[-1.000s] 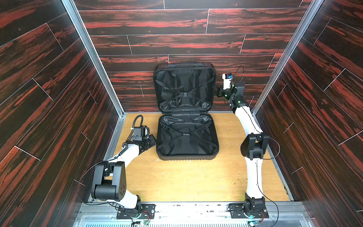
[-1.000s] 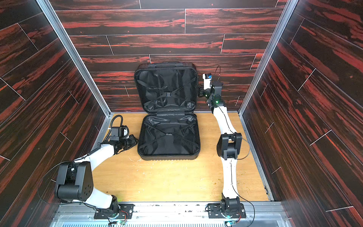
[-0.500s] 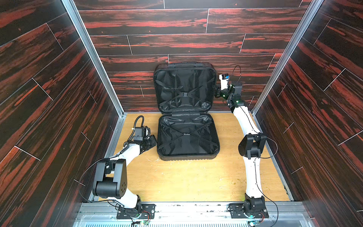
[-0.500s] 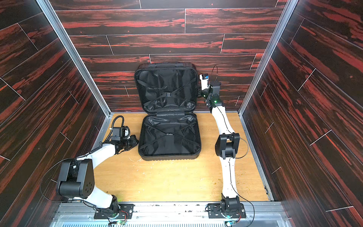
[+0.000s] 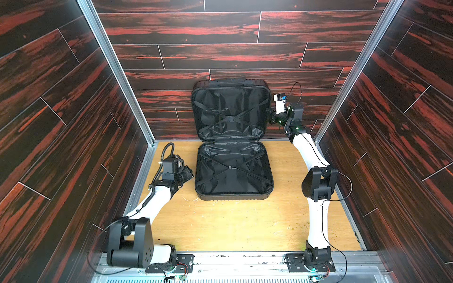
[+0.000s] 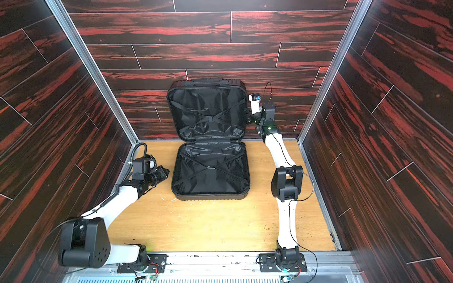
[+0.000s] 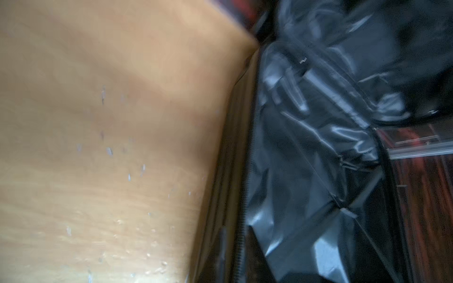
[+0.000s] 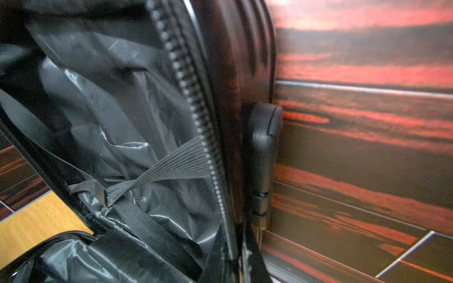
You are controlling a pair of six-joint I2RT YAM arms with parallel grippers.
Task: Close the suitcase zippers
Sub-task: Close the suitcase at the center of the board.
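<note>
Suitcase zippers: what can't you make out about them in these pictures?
- Pull tabs: none clearly found; too small in both top views.
- Zip track: motion-blurred in the left wrist view.
- Right end effector: fingertips lost against the dark suitcase rim in both top views.
- Left end effector: opening too small to tell.

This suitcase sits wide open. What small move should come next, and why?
Probably the right gripper, at the upright shell's right edge, should tip that shell forward onto the flat shell. The suitcase stands fully open, so the zip track's two halves cannot meet yet.
</note>
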